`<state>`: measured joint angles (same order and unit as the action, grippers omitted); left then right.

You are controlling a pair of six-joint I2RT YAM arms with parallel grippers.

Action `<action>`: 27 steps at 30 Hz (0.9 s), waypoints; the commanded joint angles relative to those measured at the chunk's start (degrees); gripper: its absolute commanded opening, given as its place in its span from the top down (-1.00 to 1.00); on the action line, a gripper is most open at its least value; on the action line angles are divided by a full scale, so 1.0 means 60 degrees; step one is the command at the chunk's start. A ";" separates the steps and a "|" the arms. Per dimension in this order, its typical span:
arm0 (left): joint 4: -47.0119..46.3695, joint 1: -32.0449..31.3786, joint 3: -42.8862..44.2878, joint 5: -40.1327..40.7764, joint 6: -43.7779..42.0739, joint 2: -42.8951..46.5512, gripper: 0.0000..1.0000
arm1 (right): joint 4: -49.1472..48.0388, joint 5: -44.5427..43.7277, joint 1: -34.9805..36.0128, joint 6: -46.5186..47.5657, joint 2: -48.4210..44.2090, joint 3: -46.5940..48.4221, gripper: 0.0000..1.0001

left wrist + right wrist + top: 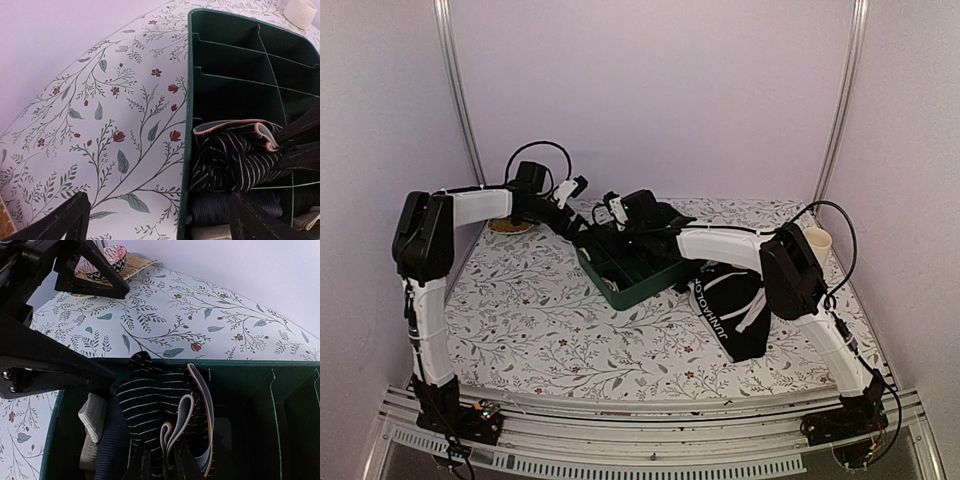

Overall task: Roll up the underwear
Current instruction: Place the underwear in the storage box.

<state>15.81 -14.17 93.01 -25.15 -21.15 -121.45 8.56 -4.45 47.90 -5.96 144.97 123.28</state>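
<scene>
A black pinstriped underwear point(150, 400) with a grey, orange-edged waistband hangs bunched in a compartment of the dark green divider box point(240, 365). My right gripper point(165, 466) is shut on its waistband and fabric from above. The same garment shows in the left wrist view point(235, 160). A second black underwear point(730, 310) with white stripes and white lettering lies flat on the table, right of the box point(640, 285). My left gripper point(165, 225) is open and straddles the box's far wall. In the top view both grippers, left point(582, 228) and right point(625, 240), meet over the box.
Folded navy ribbed fabric point(107, 440) and grey fabric point(92, 415) fill the end compartment beside the pinstriped garment. A patterned bowl point(112, 257) on a bamboo mat sits at the back left. A pale cup point(817, 243) stands at the back right. Walls close in the back and sides.
</scene>
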 commanded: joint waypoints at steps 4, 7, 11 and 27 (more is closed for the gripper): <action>0.0421 0.0069 0.0672 -0.0244 -0.0098 -0.0442 -0.91 | 0.1489 -0.0136 0.0156 -0.0496 0.0534 0.0117 0.98; 0.0546 0.0031 0.0780 -0.0258 -0.0304 -0.0552 -0.91 | 0.1740 -0.0036 0.0138 -0.0516 0.0810 0.0429 0.98; 0.0630 -0.0078 0.0738 -0.0220 -0.0658 -0.0636 -0.91 | 0.1977 0.0157 -0.0008 -0.0623 0.1101 0.0686 0.98; 0.0931 -0.0661 0.1177 0.0514 -0.1273 -0.1422 -0.86 | 0.3302 0.0627 -0.0283 -0.1253 0.1161 0.0767 0.98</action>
<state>19.14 -16.67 97.54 -23.46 -27.57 -126.89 16.36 -1.98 46.74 -11.40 149.01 129.01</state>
